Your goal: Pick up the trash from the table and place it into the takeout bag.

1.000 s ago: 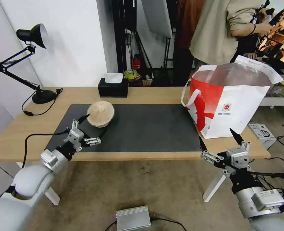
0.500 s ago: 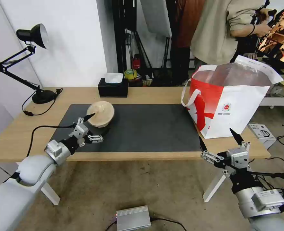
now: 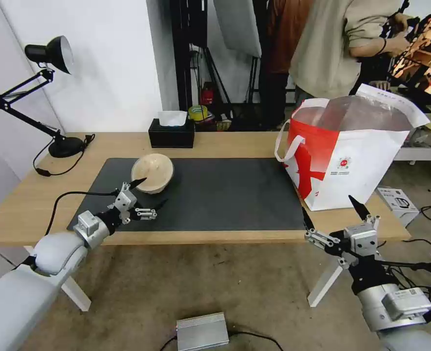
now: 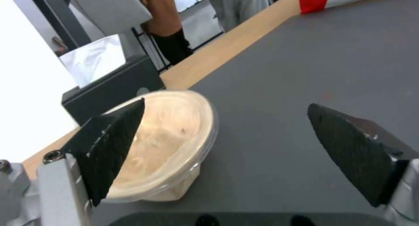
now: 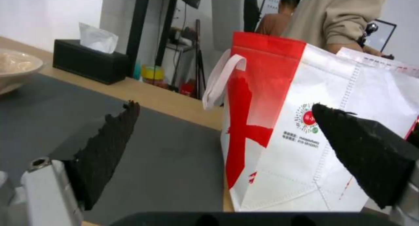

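Long light-wood table (image 3: 235, 144) on white legs, covered by a dark grey mat (image 3: 225, 195), before a white wall. The beige-tan round bowl (image 3: 152, 172) sits at the mat's far-left part; the left gripper (image 3: 148, 194), jaws wide and empty, is just beside it on the near side. The red-and-white takeout bag (image 3: 344, 156) with foil lining stands at the table's right end; the right gripper (image 3: 331, 214), jaws wide, hangs off the near edge below it. A black tissue box (image 3: 171, 132) and black desk lamp (image 3: 40, 92) occupy the far side; bare concrete floor below.
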